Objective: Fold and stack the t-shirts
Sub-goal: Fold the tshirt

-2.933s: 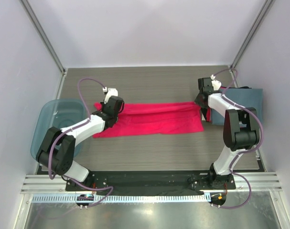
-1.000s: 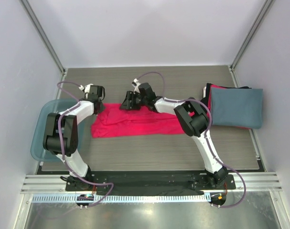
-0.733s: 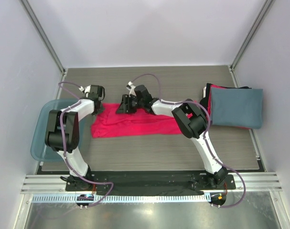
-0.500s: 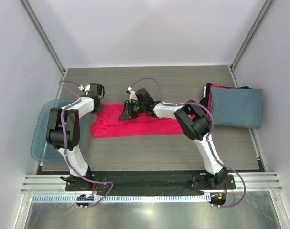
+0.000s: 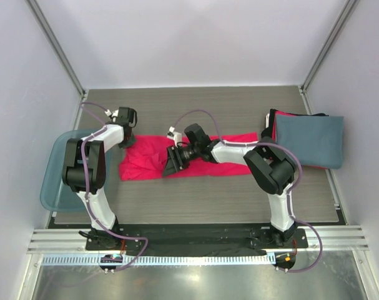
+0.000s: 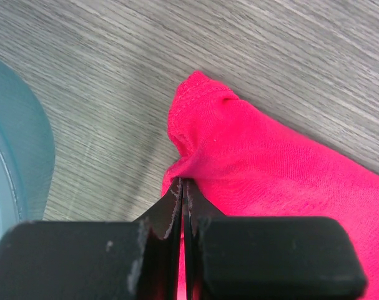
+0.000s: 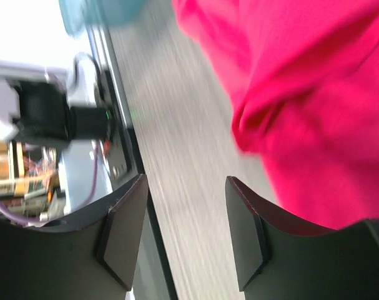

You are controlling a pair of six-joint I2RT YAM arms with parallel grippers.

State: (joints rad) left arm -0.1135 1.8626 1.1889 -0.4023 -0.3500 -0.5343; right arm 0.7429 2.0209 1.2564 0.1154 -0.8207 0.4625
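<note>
Cotton knit, softly rumpled: your pink-red t-shirt (image 5: pixel 201 159) is lying as a long strip mid-frame. Your left gripper (image 6: pixel 182 187) is pinching its hemmed corner, upper left; your right gripper (image 7: pixel 184 187) is hanging spread at its lower edge. A translucent blue bin (image 5: pixel 49 181) is sitting far left.

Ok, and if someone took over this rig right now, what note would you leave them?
Left gripper: shut on the far-left corner of the pink-red t-shirt.
Right gripper: open, empty, at that shirt's near edge.
Done: blue-grey t-shirt lies folded at the right, on top of other folded shirts.
To do: the pink-red t-shirt lies as a long strip; finish folding it, then stack it.
</note>
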